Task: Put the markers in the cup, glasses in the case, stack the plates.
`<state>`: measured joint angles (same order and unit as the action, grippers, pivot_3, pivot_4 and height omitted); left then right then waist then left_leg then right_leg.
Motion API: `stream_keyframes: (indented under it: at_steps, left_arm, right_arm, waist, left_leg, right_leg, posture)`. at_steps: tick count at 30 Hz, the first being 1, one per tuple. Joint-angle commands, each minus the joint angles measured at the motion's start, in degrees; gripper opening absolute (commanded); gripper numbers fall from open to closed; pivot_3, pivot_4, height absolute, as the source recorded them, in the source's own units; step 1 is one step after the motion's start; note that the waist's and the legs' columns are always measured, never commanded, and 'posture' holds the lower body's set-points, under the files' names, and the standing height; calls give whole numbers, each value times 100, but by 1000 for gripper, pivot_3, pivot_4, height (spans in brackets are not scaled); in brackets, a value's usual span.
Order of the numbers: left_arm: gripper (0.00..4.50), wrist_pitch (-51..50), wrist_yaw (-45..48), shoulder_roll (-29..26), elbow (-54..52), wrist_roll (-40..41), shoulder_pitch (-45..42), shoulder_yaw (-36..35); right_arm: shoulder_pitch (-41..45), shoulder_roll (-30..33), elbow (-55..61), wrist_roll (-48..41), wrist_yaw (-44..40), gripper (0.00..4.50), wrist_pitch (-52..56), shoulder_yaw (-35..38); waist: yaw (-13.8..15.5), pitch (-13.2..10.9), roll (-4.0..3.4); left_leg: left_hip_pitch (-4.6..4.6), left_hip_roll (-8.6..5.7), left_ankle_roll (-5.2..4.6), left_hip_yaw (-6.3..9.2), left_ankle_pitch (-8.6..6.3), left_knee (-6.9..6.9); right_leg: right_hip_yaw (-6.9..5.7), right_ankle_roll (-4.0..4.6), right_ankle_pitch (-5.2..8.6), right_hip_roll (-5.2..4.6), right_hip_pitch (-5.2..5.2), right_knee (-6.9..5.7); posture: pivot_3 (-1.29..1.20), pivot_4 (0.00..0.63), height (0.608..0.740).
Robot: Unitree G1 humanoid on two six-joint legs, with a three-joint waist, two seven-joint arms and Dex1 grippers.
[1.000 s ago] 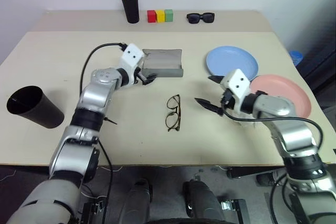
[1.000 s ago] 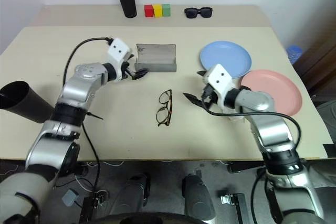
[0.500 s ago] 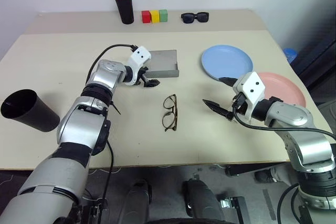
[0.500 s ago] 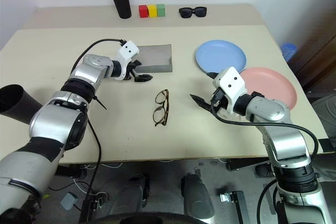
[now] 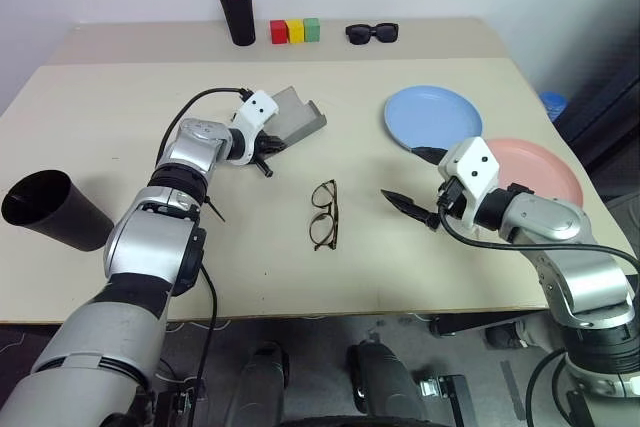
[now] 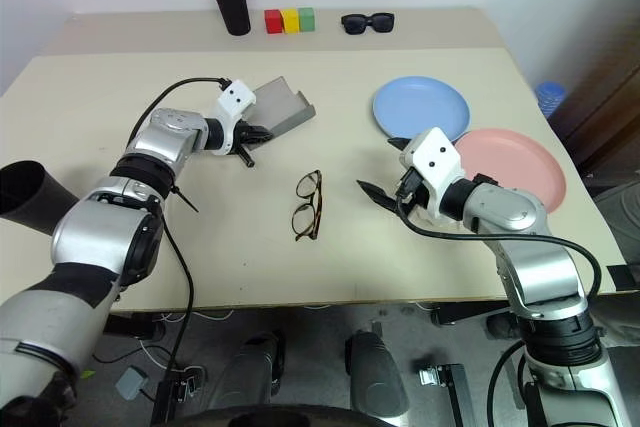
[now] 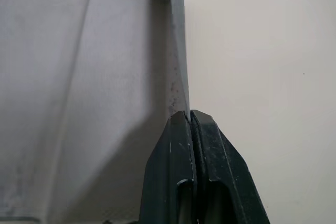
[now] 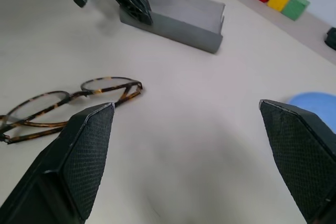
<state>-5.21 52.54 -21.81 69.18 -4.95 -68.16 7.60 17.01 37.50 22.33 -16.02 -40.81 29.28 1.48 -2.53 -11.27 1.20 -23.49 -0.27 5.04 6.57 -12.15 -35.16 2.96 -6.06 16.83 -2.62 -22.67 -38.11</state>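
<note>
Left wrist view: the left gripper's [image 7: 190, 121] fingers are being held shut on the case's [image 5: 291, 115] side wall edge, while the right gripper [image 5: 418, 187] is hanging spread wide and empty near the glasses [image 5: 324, 214], which are lying on the worktop [image 5: 100, 117]. Nothing is being counted as done: the cup [image 5: 50, 209] is standing empty, and the blue plate [image 5: 432, 117] and pink plate [image 5: 545, 169] are sitting unstacked. Against a second ago, the left fingers have been closed and the case has been turned.
</note>
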Motion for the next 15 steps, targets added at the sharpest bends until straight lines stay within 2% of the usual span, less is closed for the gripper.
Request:
stream_keyframes:
  at_steps: [1, 5, 8, 15]
  left_arm:
    - [33, 159, 656, -333, -643, 187, 75, -139]
    - [33, 87, 1777, -819, -1700, 399, 615, -79]
    - [33, -54, 2629, -1445, -2917, 525, 1341, 55]
    - [33, -566, 3364, -2333, -4916, 725, 2535, 174]
  right_arm:
    - [111, 6, 28, -68, -83, 4500, -184, 55]
    - [64, 4, 97, -228, -238, 4500, -193, 74]
    - [-58, 40, 296, -508, -451, 4500, -51, 62]
    - [-44, -36, 408, -951, -422, 4500, 734, -89]
  waist:
    - [-6, 0, 0]
    - [-11, -1, -1]
    - [-29, -1, -2]
    - [44, -2, -3]
  left_leg:
    - [0, 0, 0, 0, 0, 1]
    - [0, 2, 0, 0, 0, 3]
    - [0, 2, 0, -1, 0, 3]
    - [1, 5, -1, 2, 0, -8]
  right_leg:
    - [0, 0, 0, 0, -1, 0]
    - [1, 0, 0, 1, -2, -1]
    - [2, 1, 0, 0, -2, -1]
    - [0, 3, 0, 0, 9, -2]
  posture:
    - [0, 150, 740]
    - [0, 150, 740]
    - [0, 150, 740]
    - [0, 150, 740]
